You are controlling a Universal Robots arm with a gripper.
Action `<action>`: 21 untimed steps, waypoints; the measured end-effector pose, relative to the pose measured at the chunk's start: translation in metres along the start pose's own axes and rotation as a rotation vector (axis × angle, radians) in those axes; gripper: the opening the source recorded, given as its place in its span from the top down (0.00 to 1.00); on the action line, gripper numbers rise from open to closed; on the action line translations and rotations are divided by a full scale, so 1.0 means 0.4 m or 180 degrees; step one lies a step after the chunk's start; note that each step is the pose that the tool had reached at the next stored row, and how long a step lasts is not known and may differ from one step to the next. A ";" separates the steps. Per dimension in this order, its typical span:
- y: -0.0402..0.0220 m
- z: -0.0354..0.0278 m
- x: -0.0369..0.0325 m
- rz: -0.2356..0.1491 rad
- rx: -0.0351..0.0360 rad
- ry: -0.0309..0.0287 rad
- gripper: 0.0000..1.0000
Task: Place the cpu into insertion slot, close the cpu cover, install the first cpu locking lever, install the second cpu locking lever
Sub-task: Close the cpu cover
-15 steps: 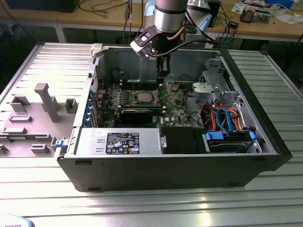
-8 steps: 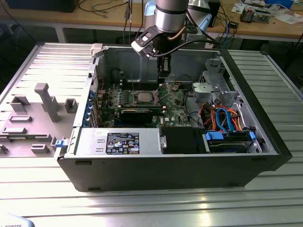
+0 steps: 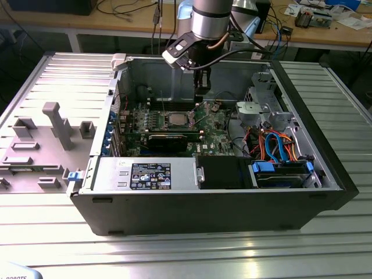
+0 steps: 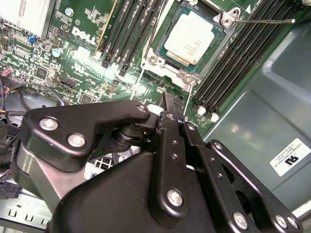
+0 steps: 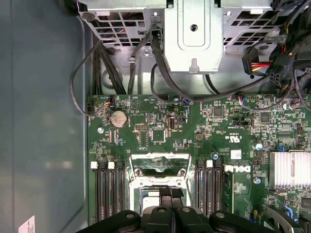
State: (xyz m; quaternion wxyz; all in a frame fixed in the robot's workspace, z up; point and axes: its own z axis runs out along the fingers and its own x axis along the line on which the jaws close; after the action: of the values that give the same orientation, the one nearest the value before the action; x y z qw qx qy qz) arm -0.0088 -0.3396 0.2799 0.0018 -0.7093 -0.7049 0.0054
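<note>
**Exterior view.** The computer case (image 3: 232,203) lies on its side with the panel off, so the circuit board (image 3: 218,139) faces up to the arm. The gripper (image 3: 201,87) hangs above the board. The cpu (image 3: 176,120) sits at its seven o'clock, and the drive cage (image 3: 258,107) is at the chip's three o'clock.

**Second wrist view.** The cpu (image 4: 192,36) lies flat, silver face up, within the insertion slot (image 4: 156,57). A thin locking lever (image 4: 265,21) juts out unlatched. The gripper (image 4: 165,99) has its fingers pressed together on nothing, probably to form a narrow pushing tip.

**First wrist view.** The cpu cover (image 5: 160,158) appears raised at the slot's end toward the drive cage, a posture the second wrist view leaves unclear. The gripper (image 5: 171,193) is just beside it.
</note>
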 end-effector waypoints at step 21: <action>0.019 0.000 0.001 0.0000 0.0003 0.0000 0.89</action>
State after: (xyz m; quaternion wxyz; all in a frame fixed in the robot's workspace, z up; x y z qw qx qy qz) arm -0.0011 -0.3392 0.2799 0.0021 -0.7093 -0.7049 0.0058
